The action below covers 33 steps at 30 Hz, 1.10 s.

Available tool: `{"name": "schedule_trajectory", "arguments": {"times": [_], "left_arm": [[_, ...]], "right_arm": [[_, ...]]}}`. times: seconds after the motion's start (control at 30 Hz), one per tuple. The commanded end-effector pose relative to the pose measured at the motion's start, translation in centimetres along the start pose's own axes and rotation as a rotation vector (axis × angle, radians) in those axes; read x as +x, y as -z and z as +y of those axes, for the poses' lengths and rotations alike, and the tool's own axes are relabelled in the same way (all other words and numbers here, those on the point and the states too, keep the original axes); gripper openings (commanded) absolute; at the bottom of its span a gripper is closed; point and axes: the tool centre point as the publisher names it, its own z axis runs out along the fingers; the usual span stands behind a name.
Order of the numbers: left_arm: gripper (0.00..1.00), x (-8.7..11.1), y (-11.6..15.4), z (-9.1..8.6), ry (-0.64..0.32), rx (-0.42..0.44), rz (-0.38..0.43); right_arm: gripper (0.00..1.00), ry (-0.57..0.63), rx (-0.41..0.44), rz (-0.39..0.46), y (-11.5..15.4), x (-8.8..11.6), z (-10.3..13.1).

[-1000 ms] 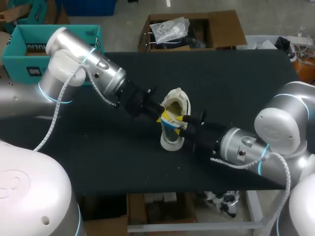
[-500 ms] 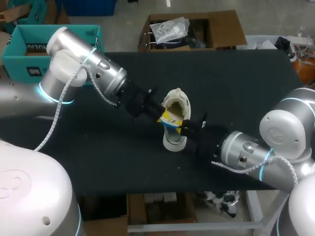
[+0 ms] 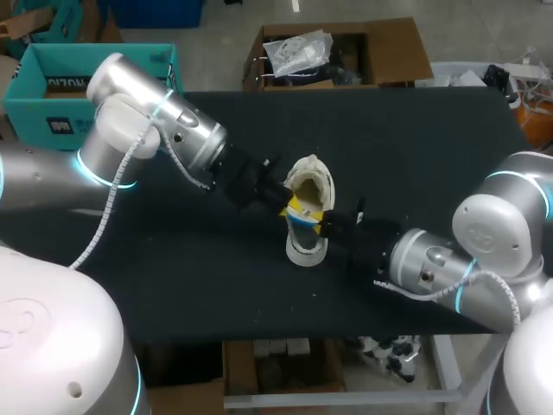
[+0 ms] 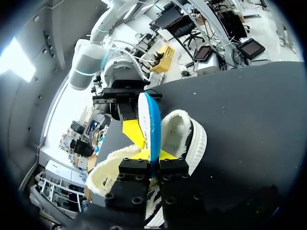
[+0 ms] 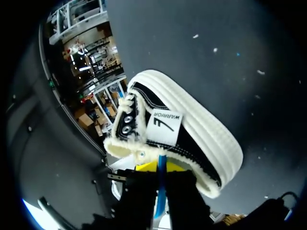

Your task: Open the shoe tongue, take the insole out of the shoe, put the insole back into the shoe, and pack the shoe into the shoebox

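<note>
A black sneaker (image 3: 304, 246) with a white sole and fleecy lining lies mid-table, its opening toward the far side. A thin blue insole (image 4: 152, 129) stands on edge over the opening, partly out of the shoe (image 4: 184, 139). My left gripper (image 4: 152, 165) is shut on one end of it, coming in from the left (image 3: 283, 201). From the opposite side my right gripper (image 5: 160, 170) is shut on the other end of the insole (image 5: 161, 187), just above the shoe (image 5: 192, 129). In the head view the right gripper (image 3: 325, 223) sits against the shoe's right side.
The black table (image 3: 432, 138) has bare surface on every side of the shoe. Both arms meet over the middle, and the right arm's elbow hangs near the front right edge.
My right gripper has closed onto the insole and its arm has shifted slightly. The shoe's near end has shifted a little to the right. The left gripper has kept its hold.
</note>
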Motion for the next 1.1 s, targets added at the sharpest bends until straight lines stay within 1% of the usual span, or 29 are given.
{"name": "schedule_trajectory", "arguments": {"times": [0.03, 0.13, 0.17, 0.23, 0.37, 0.53, 0.63, 0.67, 0.73, 0.77, 1.0, 1.03, 1.07, 1.1], "left_arm": [[0.00, 0.1, -1.1, 0.3, 0.009, 0.000, -0.005], [0.33, 0.2, -0.9, 0.1, 0.013, 0.001, -0.007], [0.40, 0.2, -0.7, -0.1, 0.013, 0.002, -0.008], [0.42, 0.3, -0.3, -0.3, 0.009, 0.000, -0.015], [0.40, 0.7, 0.7, -0.6, 0.011, -0.005, -0.036], [0.33, 0.8, 1.1, -0.7, 0.015, 0.004, -0.059], [0.18, 0.5, 0.7, -0.8, 0.010, 0.015, -0.062], [0.11, 0.4, 0.5, -0.8, 0.008, 0.019, -0.062], [0.02, 0.2, 0.2, -0.8, 0.003, 0.026, -0.058], [0.00, 0.1, 0.1, -0.8, 0.001, 0.029, -0.057], [0.00, -0.1, -0.1, -0.7, -0.005, 0.024, -0.046], [0.00, 0.0, -0.1, -0.6, -0.004, 0.021, -0.045], [0.00, 0.0, -0.1, -0.6, -0.003, 0.019, -0.043], [0.00, 0.1, -0.1, -0.6, -0.003, 0.017, -0.042]], "right_arm": [[0.00, 0.002, -0.009, -0.006, -0.9, 0.3, 0.4], [0.00, 0.004, -0.018, -0.014, -1.0, 0.3, 0.6], [0.00, 0.003, -0.019, -0.015, -1.0, 0.3, 0.7], [0.00, 0.002, -0.022, -0.015, -1.0, 0.3, 0.8], [0.00, 0.000, -0.028, -0.014, -0.8, 0.3, 1.1], [0.00, -0.003, -0.038, -0.014, -0.6, 0.3, 1.3], [0.00, -0.005, -0.042, -0.019, -0.6, 0.2, 1.4], [0.00, -0.005, -0.042, -0.021, -0.6, 0.2, 1.4], [0.00, -0.005, -0.044, -0.023, -0.6, 0.1, 1.4], [0.00, -0.005, -0.044, -0.024, -0.6, 0.1, 1.3], [0.00, 0.001, -0.054, -0.015, 0.0, 0.2, 0.7], [0.03, 0.003, -0.057, -0.011, 0.3, 0.3, 0.4], [0.20, 0.010, -0.064, -0.010, 0.5, 0.4, 0.1], [0.30, 0.016, -0.068, -0.011, 0.7, 0.5, -0.2]]}}
